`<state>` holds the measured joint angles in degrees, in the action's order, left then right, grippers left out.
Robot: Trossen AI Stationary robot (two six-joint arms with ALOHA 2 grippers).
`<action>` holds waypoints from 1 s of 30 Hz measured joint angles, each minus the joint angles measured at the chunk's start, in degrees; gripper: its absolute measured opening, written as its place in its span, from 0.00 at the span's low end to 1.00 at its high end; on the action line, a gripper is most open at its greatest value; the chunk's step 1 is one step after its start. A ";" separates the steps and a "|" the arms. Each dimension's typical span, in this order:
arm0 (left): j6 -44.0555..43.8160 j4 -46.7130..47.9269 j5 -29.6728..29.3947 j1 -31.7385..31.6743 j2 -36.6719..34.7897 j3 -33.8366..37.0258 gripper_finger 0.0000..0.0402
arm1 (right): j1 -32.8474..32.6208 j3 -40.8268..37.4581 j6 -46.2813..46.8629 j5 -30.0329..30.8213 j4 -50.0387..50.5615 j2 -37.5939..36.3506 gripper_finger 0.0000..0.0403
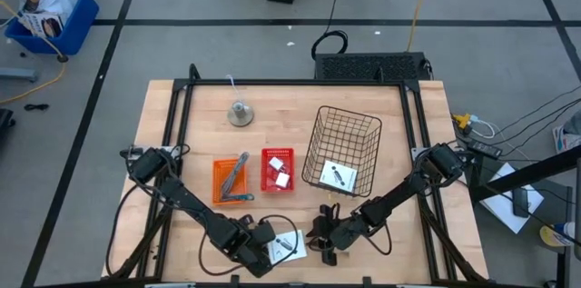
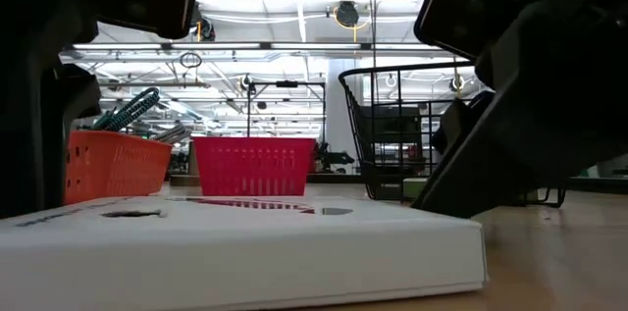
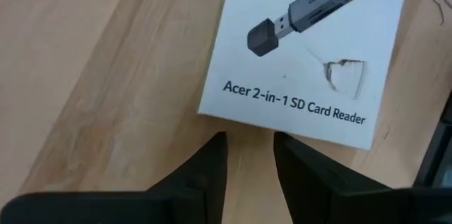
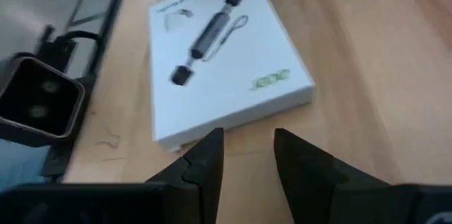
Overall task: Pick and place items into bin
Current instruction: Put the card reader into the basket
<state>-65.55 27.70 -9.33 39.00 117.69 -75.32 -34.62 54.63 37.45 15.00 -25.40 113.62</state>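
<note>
the wooden table (image 1: 381,233) fills the centre of the high view. at its lower centre lies a flat white cardboard box printed with a card reader (image 1: 287,244), flat on the wood.

the left gripper (image 1: 263,253) sits at the lower centre of the high view, just left of this box. in the left wrist view its two dark fingers (image 3: 201,174) stand a narrow gap apart, holding nothing, with their tips just short of the box's near edge (image 3: 311,47).

the right gripper (image 1: 325,238) sits just right of the same box. in the right wrist view its fingers (image 4: 205,157) are likewise narrowly parted and empty, with the box (image 4: 226,61) lying just ahead of them.

a black wire basket (image 1: 343,150) stands at centre right of the high view and holds a second white box of the same print (image 1: 339,176).

left of the basket is a small red plastic crate (image 1: 278,169) with small white blocks (image 1: 280,177) inside. further left, an orange plastic crate (image 1: 234,182) holds a grey braided cable (image 1: 238,175), leaning against its side.

a round grey metal bell-like object (image 1: 241,113) stands at upper centre of the table, apart from the crates.
</note>
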 joint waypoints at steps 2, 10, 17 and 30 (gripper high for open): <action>0.93 -1.51 -0.64 -0.23 0.14 0.07 0.31 | 0.01 -0.03 -0.28 -0.40 -1.16 0.00 0.30; 5.59 -8.94 -1.77 -0.37 0.38 0.16 0.31 | -0.08 -0.28 -2.75 -3.16 -4.41 0.07 0.28; 7.01 -10.59 -4.17 -0.37 0.50 0.25 0.31 | -0.12 -0.33 -5.36 -3.57 -5.69 0.09 0.22; 7.58 -10.99 -7.80 -0.52 0.54 0.25 0.31 | -0.01 -0.33 -8.01 -4.98 -6.81 0.11 0.18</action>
<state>-57.98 16.72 -17.13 38.48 118.24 -75.07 -34.63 54.30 29.44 10.02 -32.21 113.73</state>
